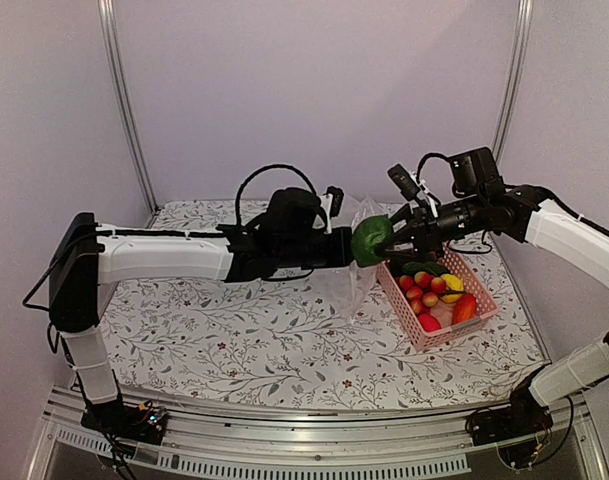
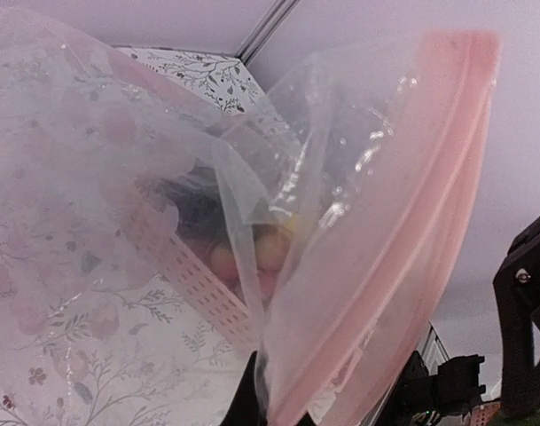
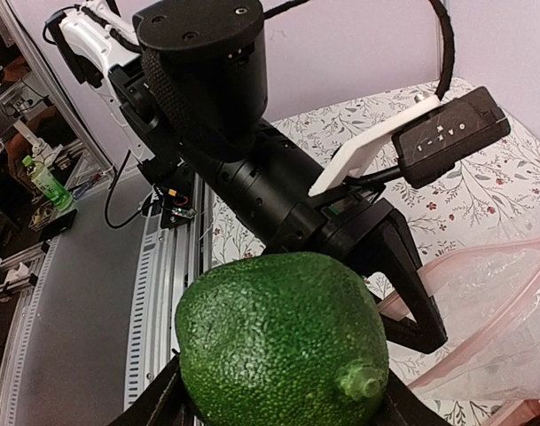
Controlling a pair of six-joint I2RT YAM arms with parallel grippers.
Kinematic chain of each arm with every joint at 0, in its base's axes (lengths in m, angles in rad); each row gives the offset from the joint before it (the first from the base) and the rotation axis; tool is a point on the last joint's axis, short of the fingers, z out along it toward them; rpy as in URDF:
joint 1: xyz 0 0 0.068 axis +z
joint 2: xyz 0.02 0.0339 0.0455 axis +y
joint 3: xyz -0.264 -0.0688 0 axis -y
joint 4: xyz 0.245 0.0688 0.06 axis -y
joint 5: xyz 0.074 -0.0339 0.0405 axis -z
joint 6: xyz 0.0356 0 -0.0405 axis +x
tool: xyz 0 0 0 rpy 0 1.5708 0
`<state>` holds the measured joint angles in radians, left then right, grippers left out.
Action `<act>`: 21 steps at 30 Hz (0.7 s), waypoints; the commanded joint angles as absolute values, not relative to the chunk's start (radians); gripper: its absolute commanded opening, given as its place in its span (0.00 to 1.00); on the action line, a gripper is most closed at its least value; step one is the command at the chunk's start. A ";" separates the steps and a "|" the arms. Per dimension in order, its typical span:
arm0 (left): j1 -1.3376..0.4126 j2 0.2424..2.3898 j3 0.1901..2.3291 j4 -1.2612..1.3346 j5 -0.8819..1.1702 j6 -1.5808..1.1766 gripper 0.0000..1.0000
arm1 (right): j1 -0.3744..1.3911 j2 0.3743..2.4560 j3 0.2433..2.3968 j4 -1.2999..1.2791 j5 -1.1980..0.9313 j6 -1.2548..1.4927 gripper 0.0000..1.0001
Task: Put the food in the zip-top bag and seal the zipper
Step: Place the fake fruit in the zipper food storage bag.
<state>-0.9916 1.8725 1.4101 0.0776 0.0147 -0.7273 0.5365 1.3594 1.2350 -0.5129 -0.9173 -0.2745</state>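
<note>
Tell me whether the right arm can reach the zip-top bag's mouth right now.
Probably yes: the right gripper, shut on the green fruit, sits beside the zip-top bag held up by the left gripper, nothing between. How wide the mouth gapes is unclear.

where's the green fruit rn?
Top view, right of centre: the green fruit is airborne in the right gripper, next to the left gripper holding the zip-top bag, up-left of the pink basket.
</note>
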 commanded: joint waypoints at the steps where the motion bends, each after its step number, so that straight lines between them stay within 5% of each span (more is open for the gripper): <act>1: -0.979 1.835 1.431 0.111 0.051 -0.736 0.00 | 0.541 1.406 1.213 -0.501 -0.930 -0.286 0.38; 21: -0.988 1.819 1.424 0.111 0.107 -0.778 0.00 | 0.541 1.493 1.190 -0.374 -0.641 -0.192 0.40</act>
